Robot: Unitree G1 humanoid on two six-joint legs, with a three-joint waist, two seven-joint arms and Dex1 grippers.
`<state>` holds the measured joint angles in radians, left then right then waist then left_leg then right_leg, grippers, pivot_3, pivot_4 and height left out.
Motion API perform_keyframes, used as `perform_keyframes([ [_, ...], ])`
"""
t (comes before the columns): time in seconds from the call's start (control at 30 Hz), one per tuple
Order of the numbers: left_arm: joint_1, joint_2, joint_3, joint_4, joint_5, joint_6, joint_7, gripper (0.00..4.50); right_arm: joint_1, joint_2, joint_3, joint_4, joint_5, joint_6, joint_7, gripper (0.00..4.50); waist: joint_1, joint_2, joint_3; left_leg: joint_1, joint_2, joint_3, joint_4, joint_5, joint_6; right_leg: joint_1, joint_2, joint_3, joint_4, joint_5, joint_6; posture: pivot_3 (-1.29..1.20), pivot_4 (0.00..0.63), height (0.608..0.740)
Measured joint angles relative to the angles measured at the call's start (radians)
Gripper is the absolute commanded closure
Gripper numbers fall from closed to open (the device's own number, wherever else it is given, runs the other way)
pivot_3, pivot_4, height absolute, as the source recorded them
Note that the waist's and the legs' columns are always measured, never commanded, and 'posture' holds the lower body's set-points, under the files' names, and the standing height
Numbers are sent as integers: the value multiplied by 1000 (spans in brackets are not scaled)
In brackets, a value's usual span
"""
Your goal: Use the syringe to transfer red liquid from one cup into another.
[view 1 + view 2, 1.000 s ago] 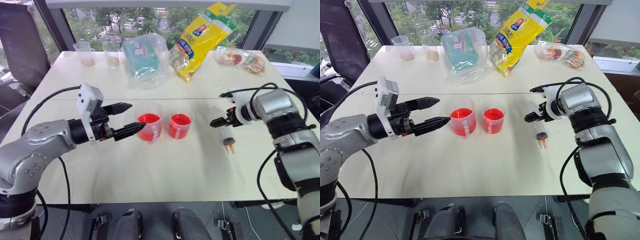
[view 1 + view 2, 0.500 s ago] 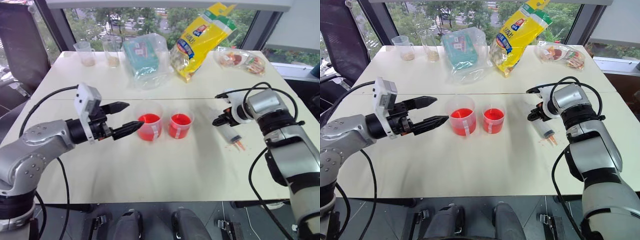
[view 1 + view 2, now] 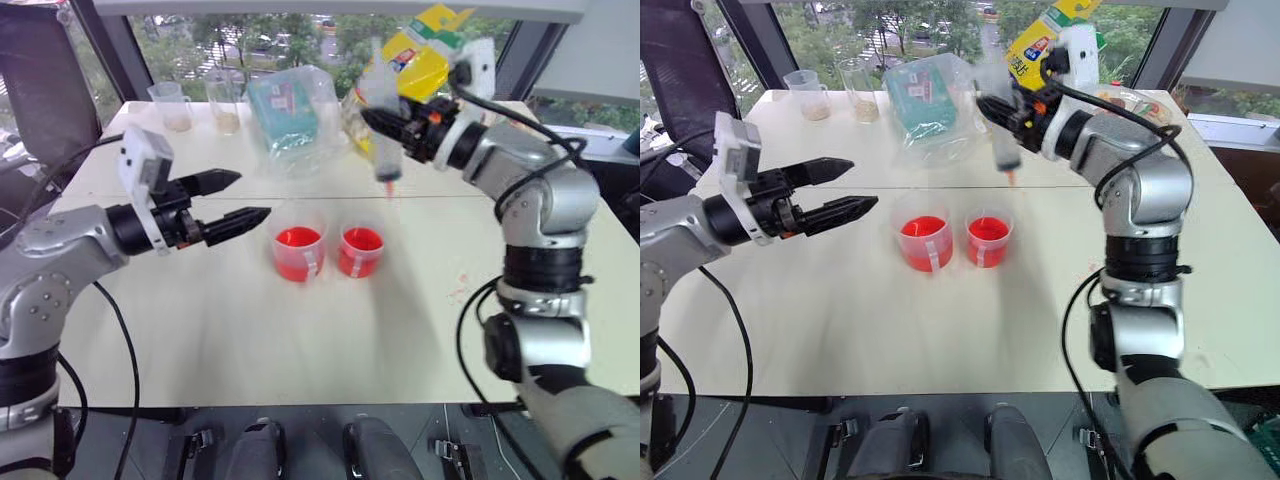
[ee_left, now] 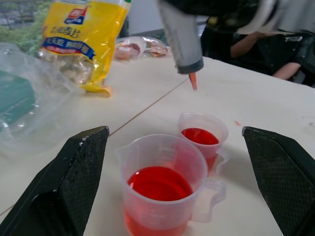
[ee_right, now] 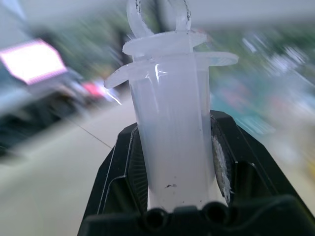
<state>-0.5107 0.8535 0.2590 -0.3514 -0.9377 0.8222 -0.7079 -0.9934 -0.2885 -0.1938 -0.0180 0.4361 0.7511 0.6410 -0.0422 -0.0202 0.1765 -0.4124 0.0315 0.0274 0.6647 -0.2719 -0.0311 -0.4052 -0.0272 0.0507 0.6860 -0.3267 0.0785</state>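
Change: syringe (image 3: 385, 140), which lay on the table (image 3: 300, 330) at right a second ago, is now lifted to upper centre of the frame, tip down, above and behind the cups; drawing can come next.
Left gripper (image 3: 240, 198): at left, fingers spread wide, empty, level, short of the larger cup.
Larger cup (image 3: 298, 252): centre, clear thin plastic, translucent handle, part-filled with red liquid (image 4: 160, 183).
Smaller cup (image 3: 361, 251): just right of it, same plastic, also holding red.
Right gripper (image 3: 392, 120): upper right, black ribbed fingers clamped on the syringe's cloudy, flanged barrel.
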Motion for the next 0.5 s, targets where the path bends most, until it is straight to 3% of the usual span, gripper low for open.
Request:
perform_keyframes([
  [0.17,-28,12,-3,29,21,0,-34,0,98,173,21,-46,95,-120,-6,3115,-1,0,0,0,0,0,0,0,0,0,0,0,0,0,0,0,150,740],
  [0.5,-94,20,-3,36,-10,44,-56,0,299,245,218,23,-9,-421,44,3115,-4,0,0,1,0,0,0,0,0,0,1,0,1,0,0,0,150,740],
])
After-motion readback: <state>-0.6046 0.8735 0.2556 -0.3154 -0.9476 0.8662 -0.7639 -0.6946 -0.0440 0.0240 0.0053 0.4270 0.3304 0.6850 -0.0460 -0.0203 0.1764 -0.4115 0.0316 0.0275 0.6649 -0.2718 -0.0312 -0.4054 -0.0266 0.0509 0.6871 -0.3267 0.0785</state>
